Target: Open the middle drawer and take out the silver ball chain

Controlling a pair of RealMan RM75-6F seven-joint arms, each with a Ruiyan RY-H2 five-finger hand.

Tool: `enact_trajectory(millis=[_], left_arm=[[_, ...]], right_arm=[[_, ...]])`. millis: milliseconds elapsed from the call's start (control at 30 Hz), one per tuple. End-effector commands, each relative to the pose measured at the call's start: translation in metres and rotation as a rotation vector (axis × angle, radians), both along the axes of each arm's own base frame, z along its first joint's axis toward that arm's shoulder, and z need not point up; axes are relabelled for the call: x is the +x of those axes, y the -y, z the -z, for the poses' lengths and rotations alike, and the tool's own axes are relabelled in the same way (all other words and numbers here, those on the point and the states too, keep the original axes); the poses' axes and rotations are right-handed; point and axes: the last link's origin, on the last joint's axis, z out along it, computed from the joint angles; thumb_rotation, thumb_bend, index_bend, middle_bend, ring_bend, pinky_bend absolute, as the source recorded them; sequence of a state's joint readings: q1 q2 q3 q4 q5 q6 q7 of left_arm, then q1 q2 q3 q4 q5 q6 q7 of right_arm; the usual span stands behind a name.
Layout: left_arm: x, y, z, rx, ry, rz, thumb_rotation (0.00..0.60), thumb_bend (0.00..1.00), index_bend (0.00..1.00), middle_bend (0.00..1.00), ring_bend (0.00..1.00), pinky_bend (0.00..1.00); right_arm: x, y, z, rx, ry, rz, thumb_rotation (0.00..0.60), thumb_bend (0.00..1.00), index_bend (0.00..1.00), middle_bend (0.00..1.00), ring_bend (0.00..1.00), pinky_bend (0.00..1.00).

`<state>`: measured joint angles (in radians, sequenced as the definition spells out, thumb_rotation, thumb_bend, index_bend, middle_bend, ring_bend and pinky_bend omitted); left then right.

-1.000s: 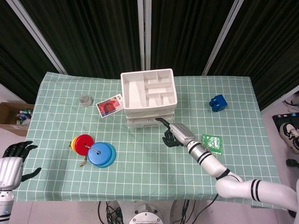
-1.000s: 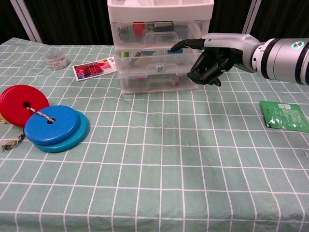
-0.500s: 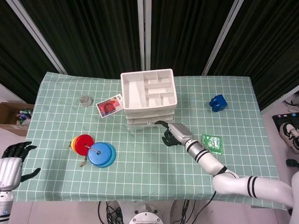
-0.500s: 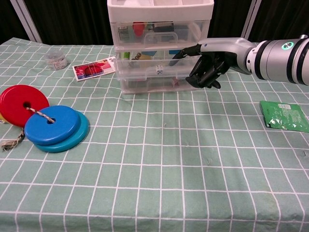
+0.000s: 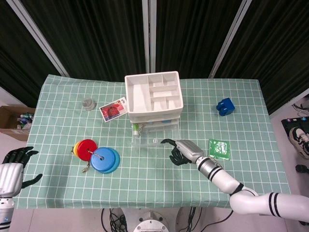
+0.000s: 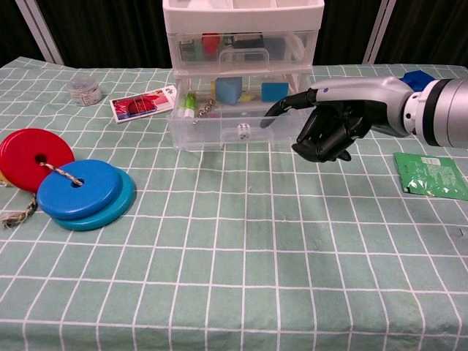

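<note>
The white drawer unit [image 5: 153,94] [image 6: 243,44] stands at the table's back middle. Its clear middle drawer [image 6: 234,133] [image 5: 155,135] is pulled out toward me. Inside lie the silver ball chain [image 6: 208,108] [image 5: 141,128] at the left beside a green-and-white tube [image 6: 189,103], plus blue blocks [image 6: 228,89] and a die [image 6: 242,130]. My right hand [image 6: 329,126] [image 5: 181,151] is at the drawer's front right corner, one finger stretched out to touch its front rim, the others curled in. My left hand [image 5: 14,164] hangs off the table's left front edge with fingers apart, holding nothing.
Stacked red [image 6: 29,157] and blue discs [image 6: 79,191] with a cord lie front left. A picture card [image 6: 142,102] and a small jar [image 6: 85,90] sit left of the unit. A green packet [image 6: 433,175] and a blue toy [image 5: 225,106] are to the right.
The middle drawer has slid out from shut to well open as my right hand drew back toward me with its finger on the drawer front. The left hand has not moved.
</note>
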<state>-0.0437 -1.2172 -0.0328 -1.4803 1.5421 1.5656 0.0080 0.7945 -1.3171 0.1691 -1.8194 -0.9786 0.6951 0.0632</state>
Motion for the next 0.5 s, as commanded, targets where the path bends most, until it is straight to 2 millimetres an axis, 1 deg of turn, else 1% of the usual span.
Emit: enact_trajectory(millis=[33,300,333,433,500], left_arm=[[0.0,0.0,0.0,0.001,0.001,0.0,0.6,0.04,0.3,0.22,0.18,0.2],[-0.001,0.002,0.0,0.005,0.001,-0.002,0.6,0.04,0.3,0.22,0.18,0.2],[-0.001,0.002,-0.001,0.006,0.001,-0.002,0.6,0.04,0.3,0.22,0.18,0.2],[-0.001,0.003,-0.001,0.012,-0.001,0.0,0.6,0.04,0.3,0.22,0.18,0.19],[-0.001,0.004,-0.002,0.014,-0.001,-0.001,0.6,0.04,0.3,0.22,0.18,0.19]], right_arm=[[-0.002,-0.004,-0.001,0.007,0.0,-0.003,0.6,0.48,0.2,0.78,0.71,0.76],[-0.003,-0.01,-0.004,0.017,-0.005,-0.016,0.6,0.48,0.19,0.78,0.71,0.76],[-0.003,-0.01,-0.005,0.01,-0.006,-0.02,0.6,0.48,0.17,0.78,0.71,0.76],[-0.003,-0.012,-0.011,-0.001,-0.005,-0.035,0.6,0.48,0.06,0.78,0.71,0.76],[-0.002,-0.013,-0.018,-0.013,-0.016,-0.062,0.6,0.47,0.01,0.78,0.71,0.76]])
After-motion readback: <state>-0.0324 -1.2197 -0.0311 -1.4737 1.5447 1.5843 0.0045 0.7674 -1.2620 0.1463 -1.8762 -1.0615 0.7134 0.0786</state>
